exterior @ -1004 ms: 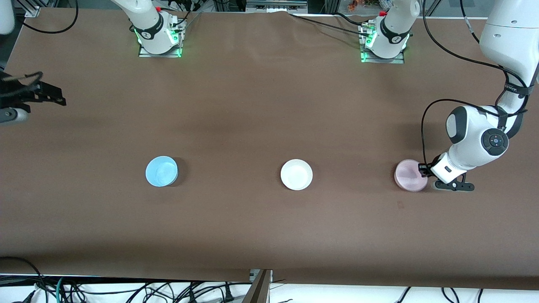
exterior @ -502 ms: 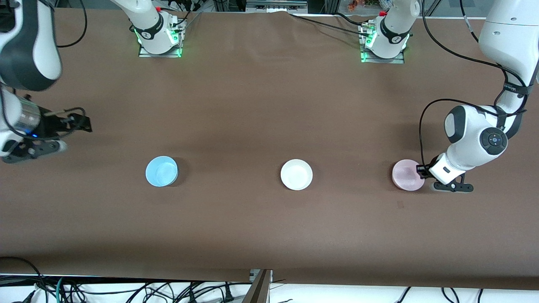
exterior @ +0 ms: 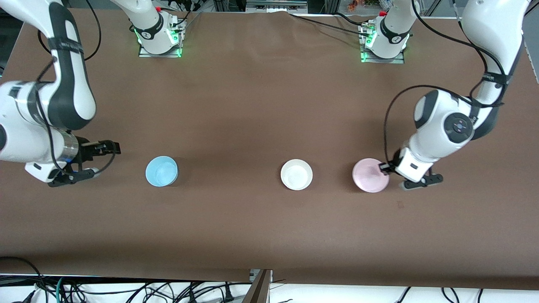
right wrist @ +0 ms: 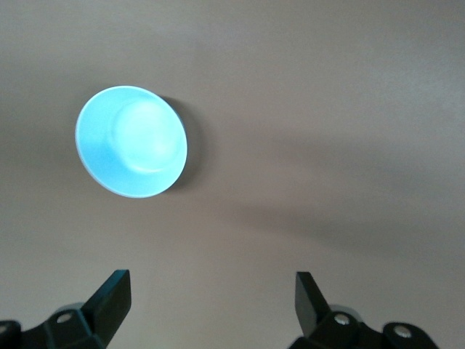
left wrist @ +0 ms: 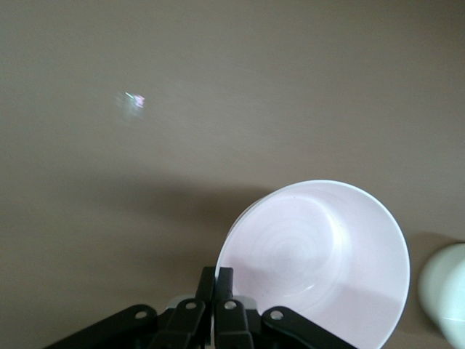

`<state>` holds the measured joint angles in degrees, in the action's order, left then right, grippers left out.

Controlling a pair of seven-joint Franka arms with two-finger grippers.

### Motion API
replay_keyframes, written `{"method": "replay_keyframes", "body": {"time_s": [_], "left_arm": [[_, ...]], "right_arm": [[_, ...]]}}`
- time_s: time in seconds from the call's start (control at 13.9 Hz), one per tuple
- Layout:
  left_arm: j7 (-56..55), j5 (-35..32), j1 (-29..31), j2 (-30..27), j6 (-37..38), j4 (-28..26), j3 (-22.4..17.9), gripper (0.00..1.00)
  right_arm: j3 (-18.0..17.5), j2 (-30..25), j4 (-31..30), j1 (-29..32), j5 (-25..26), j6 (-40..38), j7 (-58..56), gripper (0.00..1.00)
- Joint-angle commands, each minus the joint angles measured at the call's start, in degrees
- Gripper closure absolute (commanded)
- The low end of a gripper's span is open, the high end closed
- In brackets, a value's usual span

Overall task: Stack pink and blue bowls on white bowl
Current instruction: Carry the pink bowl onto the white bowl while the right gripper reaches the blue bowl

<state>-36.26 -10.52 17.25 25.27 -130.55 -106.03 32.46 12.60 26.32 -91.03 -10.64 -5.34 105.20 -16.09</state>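
Observation:
The pink bowl (exterior: 369, 175) is held by its rim in my left gripper (exterior: 384, 167), which is shut on it, above the table beside the white bowl (exterior: 296, 174) toward the left arm's end. In the left wrist view the pink bowl (left wrist: 320, 262) fills the space past the closed gripper (left wrist: 216, 280), and the white bowl's edge (left wrist: 447, 294) shows at the side. The blue bowl (exterior: 161, 171) sits on the table toward the right arm's end. My right gripper (exterior: 110, 147) is open and empty beside the blue bowl, which shows in the right wrist view (right wrist: 132, 150) ahead of the gripper (right wrist: 211, 287).
The brown table (exterior: 252, 105) carries only the three bowls. The two arm bases (exterior: 160, 38) (exterior: 385, 40) stand along its back edge. Cables hang below the front edge (exterior: 168, 290).
My left gripper has carried the pink bowl toward the white bowl. My right arm has swung in over the table and its gripper has come close to the blue bowl.

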Motion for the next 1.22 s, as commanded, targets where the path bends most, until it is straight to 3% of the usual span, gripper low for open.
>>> {"method": "replay_keyframes", "body": {"time_s": [0.0, 0.14, 0.5, 0.86, 1.15], "left_arm": [[-11.3, -0.4, -2.7, 0.1, 1.9, 1.4, 2.9, 1.00], [-17.6, -0.6, -7.3, 0.2, 1.4, 1.4, 2.9, 1.00], [-28.8, -2.1, -15.7, 5.7, -1.2, 5.4, 2.0, 1.00], [-41.2, -13.3, -18.1, 10.3, -6.0, 5.5, 2.0, 1.00], [-42.8, -13.8, -18.3, 11.3, -7.3, 5.7, 2.0, 1.00]], "right_arm": [[-0.1, 3.9, -0.3, -0.4, -2.8, 4.6, 1.4, 0.00], [-0.7, 7.2, -0.5, -0.5, -7.3, 7.9, 1.4, 0.00], [-0.8, 11.0, -2.4, -2.1, -8.4, 14.7, 1.4, 0.00], [-1.4, 11.8, -4.8, -2.1, -9.2, 17.3, 1.4, 0.02], [-1.5, 11.9, -4.9, -2.1, -10.5, 17.2, 1.4, 0.57]]}}
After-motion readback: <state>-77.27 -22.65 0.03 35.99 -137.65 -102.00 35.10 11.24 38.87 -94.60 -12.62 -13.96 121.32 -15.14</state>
